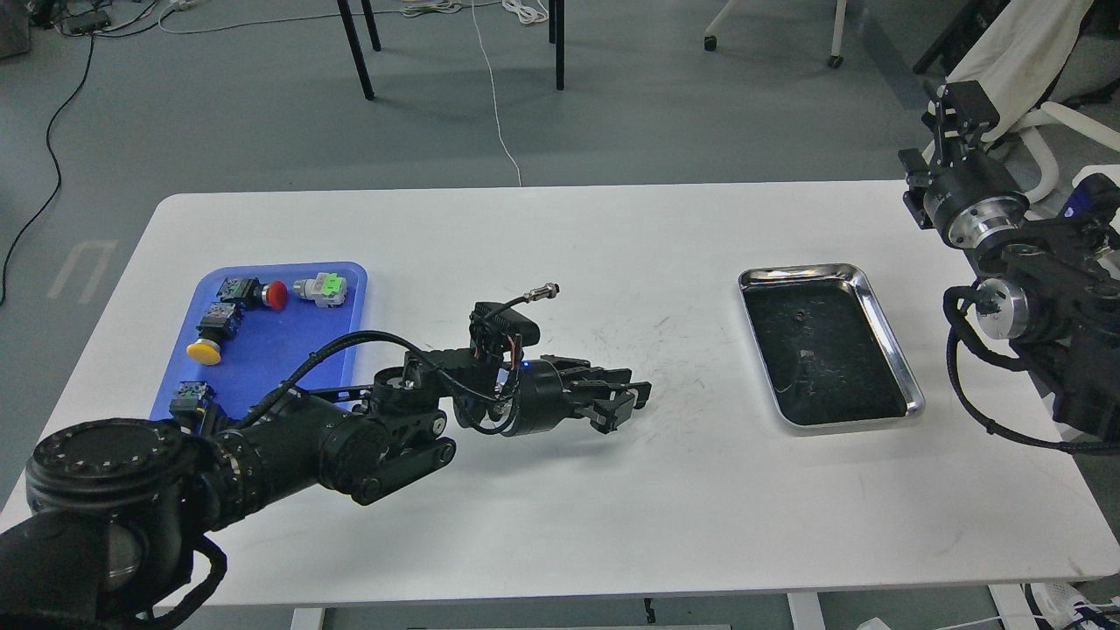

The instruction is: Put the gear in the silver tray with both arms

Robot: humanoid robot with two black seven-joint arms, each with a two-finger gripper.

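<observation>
Silver tray (882, 325) lies right of the left gripper (632, 401), nearer the raised right gripper (960, 109); neither's grip state is discernible

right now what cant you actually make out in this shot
- Left gripper, head view: dark fingers overlap, so open, shut or holding anything cannot be told.
- Right gripper: seen small from behind near the edge; jaw state unclear.
- Silver tray: small specks on its scuffed dark floor, too small to identify.
- Blue tray: its near end and one part are hidden by the left arm.
</observation>
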